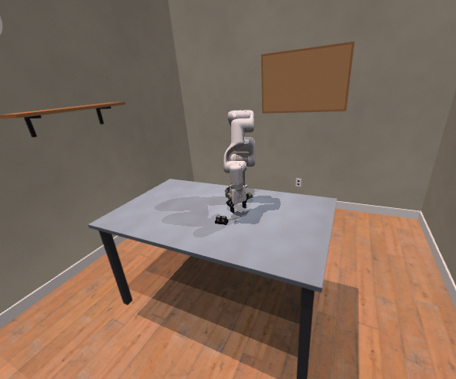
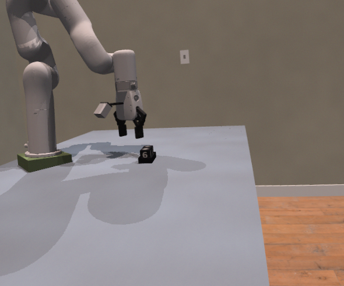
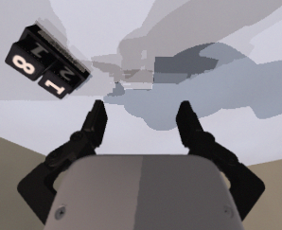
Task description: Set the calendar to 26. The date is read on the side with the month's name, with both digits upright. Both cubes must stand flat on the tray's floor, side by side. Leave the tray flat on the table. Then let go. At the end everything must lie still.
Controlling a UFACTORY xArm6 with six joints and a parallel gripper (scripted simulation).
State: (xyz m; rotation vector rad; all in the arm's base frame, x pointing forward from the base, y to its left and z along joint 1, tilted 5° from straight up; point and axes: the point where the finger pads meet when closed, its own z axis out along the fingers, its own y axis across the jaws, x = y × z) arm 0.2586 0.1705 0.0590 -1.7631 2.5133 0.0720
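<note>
The black calendar tray (image 1: 221, 223) (image 2: 146, 160) (image 3: 61, 49) lies flat on the table with two black cubes side by side in it. In the wrist view, one cube (image 3: 23, 64) has 8 on top and 1 on the side by the lettered wall. The other cube (image 3: 54, 87) has 1 on top and 2 on that side. The lettering is too small to read. In the exterior view an end face (image 2: 144, 154) shows an upright 6. My gripper (image 1: 238, 209) (image 2: 130, 136) (image 3: 142, 109) is open and empty, above the table, higher than the tray and to its base side.
The arm's green base block (image 2: 45, 161) stands on the table (image 1: 277, 244) (image 2: 196, 246) behind the gripper. The arm's shadows fall around the tray. The camera box (image 2: 102, 110) sticks out from the wrist on the base side.
</note>
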